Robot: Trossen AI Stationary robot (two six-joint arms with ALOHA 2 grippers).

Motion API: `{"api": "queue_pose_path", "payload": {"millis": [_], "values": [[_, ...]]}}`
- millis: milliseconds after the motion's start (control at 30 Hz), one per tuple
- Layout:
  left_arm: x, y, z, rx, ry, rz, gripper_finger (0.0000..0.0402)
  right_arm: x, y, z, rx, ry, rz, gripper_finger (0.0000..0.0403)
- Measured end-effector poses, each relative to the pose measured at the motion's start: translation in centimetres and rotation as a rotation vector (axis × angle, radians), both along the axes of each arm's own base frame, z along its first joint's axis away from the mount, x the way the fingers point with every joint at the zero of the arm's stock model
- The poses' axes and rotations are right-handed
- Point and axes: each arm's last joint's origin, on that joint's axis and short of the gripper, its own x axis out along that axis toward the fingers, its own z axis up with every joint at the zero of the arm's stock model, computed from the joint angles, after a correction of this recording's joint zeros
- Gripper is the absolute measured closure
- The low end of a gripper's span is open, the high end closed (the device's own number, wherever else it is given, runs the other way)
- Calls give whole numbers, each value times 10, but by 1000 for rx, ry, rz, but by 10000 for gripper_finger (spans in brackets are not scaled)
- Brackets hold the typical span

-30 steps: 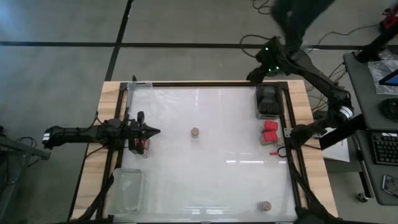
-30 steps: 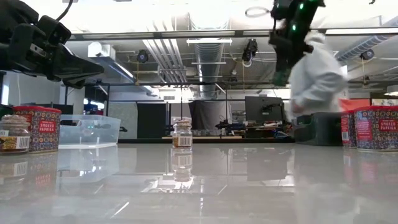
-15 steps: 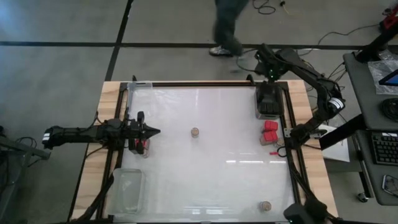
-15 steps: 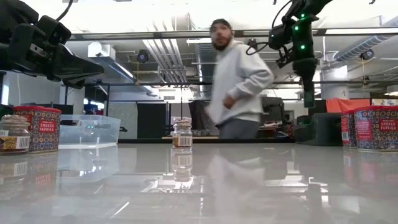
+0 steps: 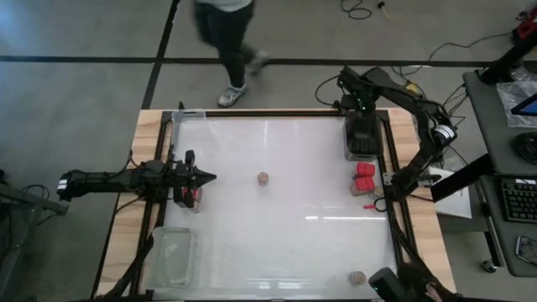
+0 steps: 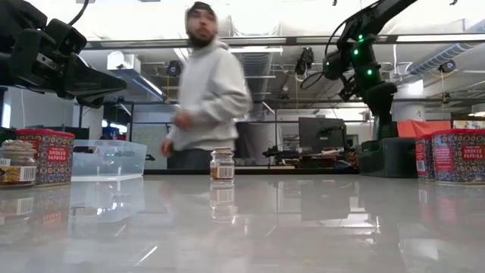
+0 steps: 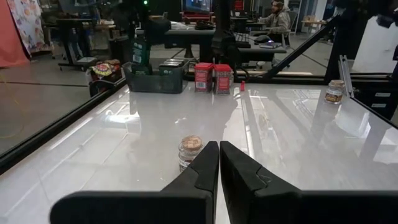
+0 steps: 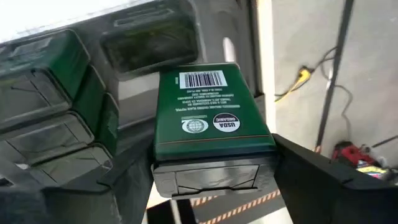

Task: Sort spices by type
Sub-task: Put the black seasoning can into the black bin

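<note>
My right gripper (image 5: 357,107) is over the table's far right corner, part open around a black spice tin with a green label (image 8: 208,118). It is right above the group of black tins (image 5: 362,138) (image 8: 43,99). My left gripper (image 5: 210,177) (image 7: 219,163) hovers shut at the left side, over a red tin (image 6: 45,155) and a tan-topped jar (image 6: 17,163). Another jar (image 5: 263,178) (image 7: 189,149) stands mid-table and a third (image 5: 358,277) near the near edge. Two red tins (image 5: 364,176) stand at the right. My right gripper has the black tin between its two fingers (image 8: 311,174), one on each opposite side, at the tin's dark end (image 8: 208,177) nearest the wrist. The fingers come from above, pointing down. Whether the tin's far end rests on anything is hidden by the tin itself.
A clear tray (image 5: 189,117) sits at the far left corner and another (image 5: 172,256) at the near left. A small red item (image 5: 369,206) lies by the right rail. A person (image 5: 222,42) (image 6: 204,98) walks beyond the far edge. The middle of the table is bare apart from the jar.
My right gripper has come down from high above the far right corner toward the group of black tins. The person beyond the far edge has walked from right to left.
</note>
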Motion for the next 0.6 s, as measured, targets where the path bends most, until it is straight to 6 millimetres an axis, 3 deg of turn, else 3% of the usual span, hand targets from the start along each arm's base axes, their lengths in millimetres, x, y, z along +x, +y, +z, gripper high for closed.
{"api": "queue_pose_path", "payload": {"millis": [200,433,600], "values": [[0,0,0,0,-1,0,401,-4,2,-20,76,26,-16,139],[0,0,0,0,0,0,401,-5,5,-32,62,13,31,117],[0,0,0,0,0,0,401,-4,2,-37,52,9,23,139]]}}
